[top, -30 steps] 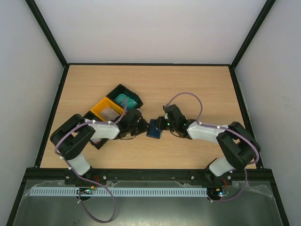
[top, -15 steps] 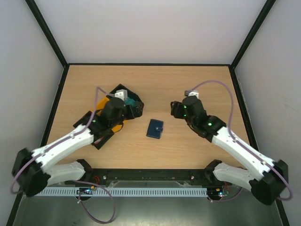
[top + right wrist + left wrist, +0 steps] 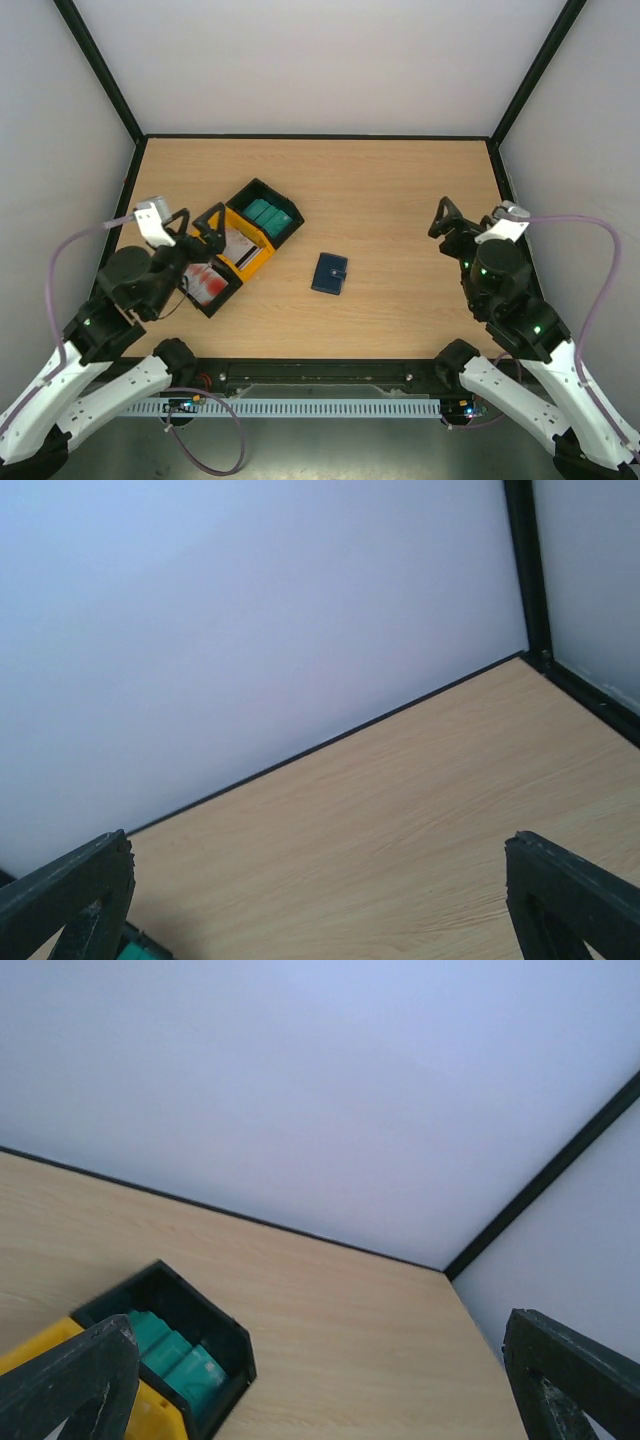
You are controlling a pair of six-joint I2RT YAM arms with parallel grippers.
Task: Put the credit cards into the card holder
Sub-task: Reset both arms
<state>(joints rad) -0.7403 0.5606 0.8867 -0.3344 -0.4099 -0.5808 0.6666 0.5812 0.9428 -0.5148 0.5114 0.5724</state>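
The card holder, a small navy wallet, lies shut on the table's middle, apart from both grippers. The credit cards sit in a black-and-yellow tray: teal ones in the far compartment, whitish ones in the yellow middle one, white-and-red ones nearest. My left gripper hangs open above the tray's left side, holding nothing. My right gripper is open and empty too, raised well to the right of the wallet.
The black frame rails border the wooden table at the back and sides, with white walls behind. In the right wrist view only bare tabletop and a sliver of the tray at the bottom left show.
Both arms have drawn back from the wallet toward their own sides and lifted. Both grippers have opened wide. The wallet stays lying shut where it was.
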